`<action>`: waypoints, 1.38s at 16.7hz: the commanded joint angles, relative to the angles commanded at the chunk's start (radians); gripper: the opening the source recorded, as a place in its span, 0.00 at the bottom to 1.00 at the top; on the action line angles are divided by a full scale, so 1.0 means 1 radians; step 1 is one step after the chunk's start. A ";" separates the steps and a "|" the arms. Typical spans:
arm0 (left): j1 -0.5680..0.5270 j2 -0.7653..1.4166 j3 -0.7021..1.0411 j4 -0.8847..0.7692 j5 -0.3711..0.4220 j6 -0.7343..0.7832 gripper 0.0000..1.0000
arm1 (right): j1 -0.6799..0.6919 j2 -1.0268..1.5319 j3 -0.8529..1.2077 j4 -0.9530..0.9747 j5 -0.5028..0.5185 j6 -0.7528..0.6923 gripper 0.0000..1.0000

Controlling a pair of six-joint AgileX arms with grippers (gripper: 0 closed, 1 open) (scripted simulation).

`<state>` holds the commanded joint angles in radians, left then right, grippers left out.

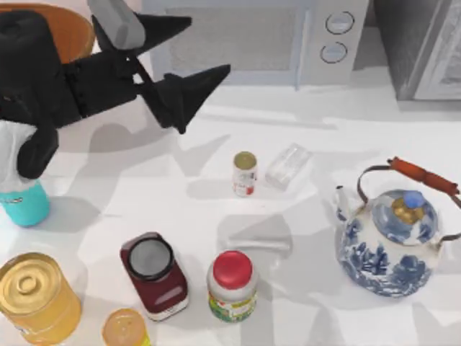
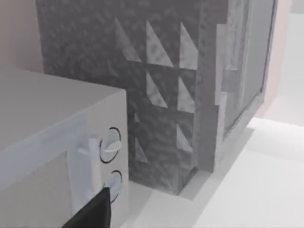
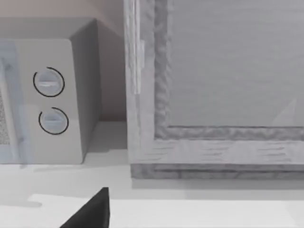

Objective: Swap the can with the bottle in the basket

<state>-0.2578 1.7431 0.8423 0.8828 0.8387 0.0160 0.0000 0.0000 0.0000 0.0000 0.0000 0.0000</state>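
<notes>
The can (image 1: 245,173), slim with a gold top and white-and-red label, stands upright near the table's middle. At the left edge the teal bottle (image 1: 25,205) stands on the table, its top hidden under my left arm. Part of the orange-brown basket (image 1: 72,32) shows at the back left, behind that arm. High above the back left of the table, my left gripper (image 1: 205,50) is open and empty, pointing right, well away from the can. One dark finger (image 2: 92,213) edges the left wrist view. The right wrist view catches one dark fingertip (image 3: 92,213) of my right gripper.
A microwave (image 1: 245,36) and a grey cabinet (image 1: 425,43) line the back. A blue-and-white teapot (image 1: 389,241) stands right. In front are a red-capped bottle (image 1: 232,285), dark red jar (image 1: 153,274), yellow tin (image 1: 32,295) and orange cylinder (image 1: 124,328). A clear glass piece (image 1: 288,166) lies beside the can.
</notes>
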 joint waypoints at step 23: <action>0.258 -1.743 -0.842 -0.883 -0.839 -0.016 1.00 | 0.000 0.000 0.000 0.000 0.000 0.000 1.00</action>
<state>0.0000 0.0000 0.0000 0.0000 0.0000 0.0000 0.0000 0.0000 0.0000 0.0000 0.0000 0.0000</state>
